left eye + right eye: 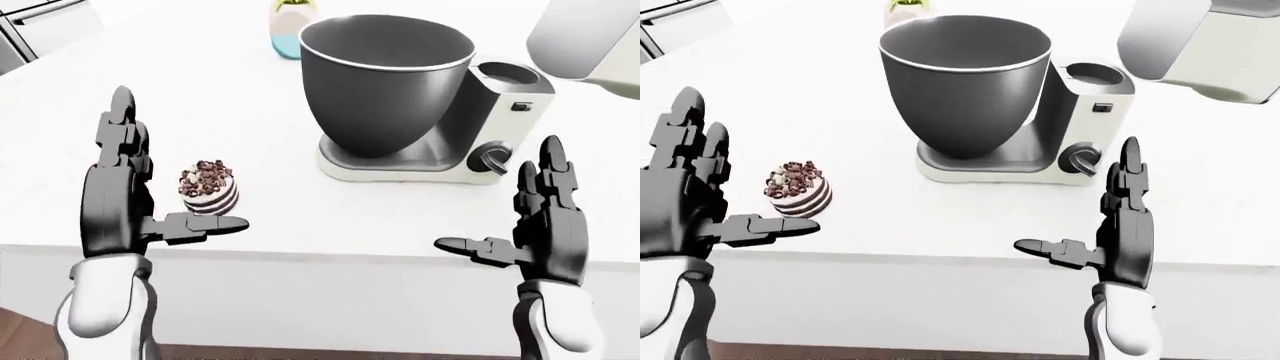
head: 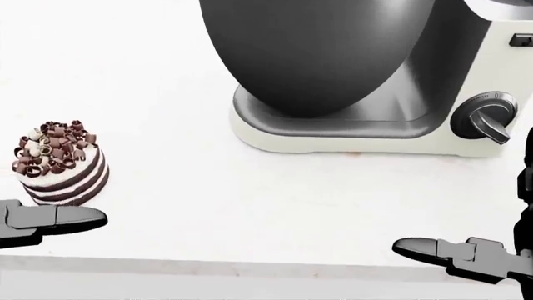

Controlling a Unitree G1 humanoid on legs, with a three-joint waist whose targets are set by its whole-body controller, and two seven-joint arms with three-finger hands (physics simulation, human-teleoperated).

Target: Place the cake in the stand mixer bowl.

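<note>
A small striped cake (image 1: 209, 187) topped with chocolate curls stands on the white counter (image 1: 330, 217), left of the stand mixer (image 1: 470, 135). The mixer's large dark bowl (image 1: 385, 79) sits upright and empty on its base, with the head tilted up at the upper right. My left hand (image 1: 130, 187) is open, just left of the cake, its thumb reaching under the cake's near side without touching it. My right hand (image 1: 535, 221) is open and empty, below the mixer's dial near the counter's near edge.
A pale yellow and blue vase (image 1: 292, 26) stands above the bowl in the left-eye view. The mixer's raised white head (image 1: 590, 37) hangs at the top right. The counter's near edge (image 1: 330, 255) runs just under both hands.
</note>
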